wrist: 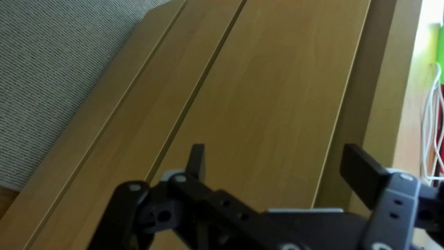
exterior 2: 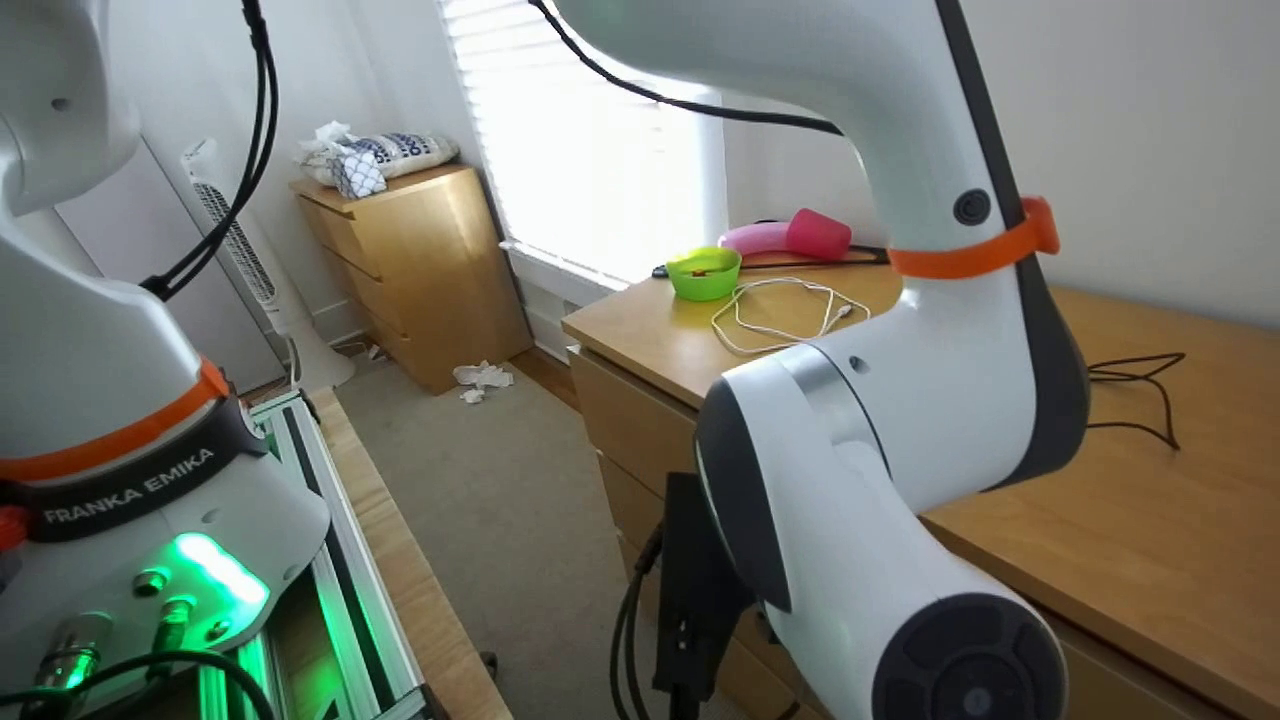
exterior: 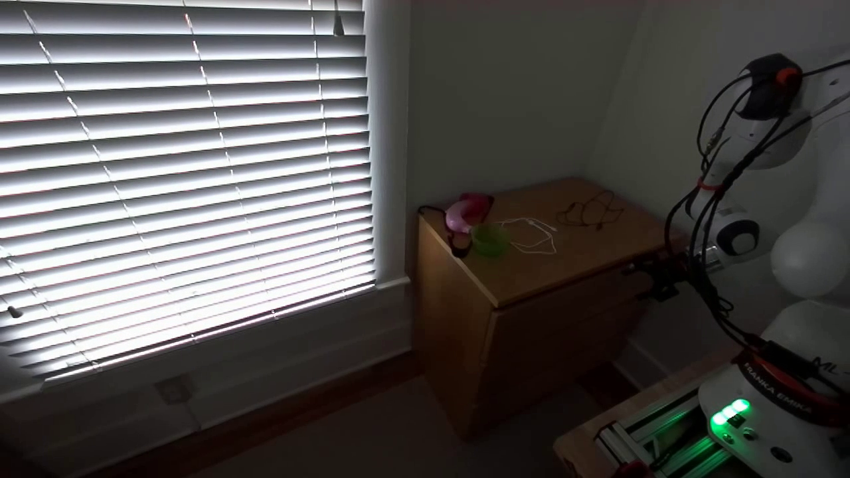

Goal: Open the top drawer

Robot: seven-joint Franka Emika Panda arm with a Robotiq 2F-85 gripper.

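Note:
The top drawer point(wrist: 277, 93) has a wide, plain wood front across the middle of the wrist view. It also shows in both exterior views, just under the cabinet top point(exterior: 558, 312) point(exterior 2: 630, 415). It looks shut. A dark recess point(wrist: 360, 100) runs between its upper edge and the cabinet top. My gripper point(wrist: 274, 149) is open and empty. One finger is over the drawer front, the other over the recess by the top edge. In an exterior view the gripper point(exterior: 635, 283) is near the cabinet's far front end. Contact cannot be told. The arm hides the fingers in an exterior view.
A green bowl point(exterior 2: 705, 275), a pink object point(exterior 2: 760, 238), a white cable point(wrist: 426, 139) and a dark cable point(exterior 2: 1168, 405) lie on the cabinet top. Lower drawer fronts point(wrist: 163, 93) are below. A blind-covered window point(exterior: 186, 166) is beside it. Another cabinet point(exterior 2: 440, 280) stands farther off.

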